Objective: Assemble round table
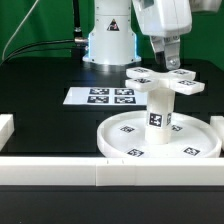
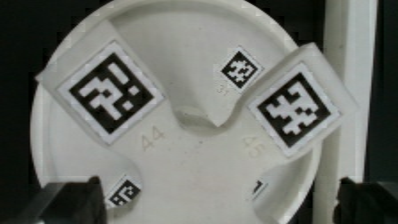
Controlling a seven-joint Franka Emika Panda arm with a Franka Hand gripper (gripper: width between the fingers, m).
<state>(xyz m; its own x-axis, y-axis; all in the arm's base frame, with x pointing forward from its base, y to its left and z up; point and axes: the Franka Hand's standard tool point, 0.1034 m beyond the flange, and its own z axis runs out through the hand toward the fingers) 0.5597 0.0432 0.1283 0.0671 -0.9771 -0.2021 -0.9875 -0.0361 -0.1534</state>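
The large round disc [image 1: 122,140] lies at the exterior view's front right. The short thick cylinder [image 1: 160,112] stands upright in its hub. The cross-shaped piece [image 1: 165,82] rests flat on top of the cylinder. My gripper [image 1: 168,64] hangs straight above the cross, fingertips just over its middle. In the wrist view the cross's tagged arms [image 2: 294,100] spread over the disc [image 2: 178,30]. My gripper [image 2: 222,205] is open, with a dark finger at each side edge [image 2: 80,200] and nothing between them. The cylinder is hidden under the cross in the wrist view.
The marker board [image 1: 105,97] lies flat behind the disc, toward the exterior view's left. Long white border rails run along the front [image 1: 100,172] and the left edge [image 1: 8,125]. The robot's base [image 1: 108,40] stands at the back.
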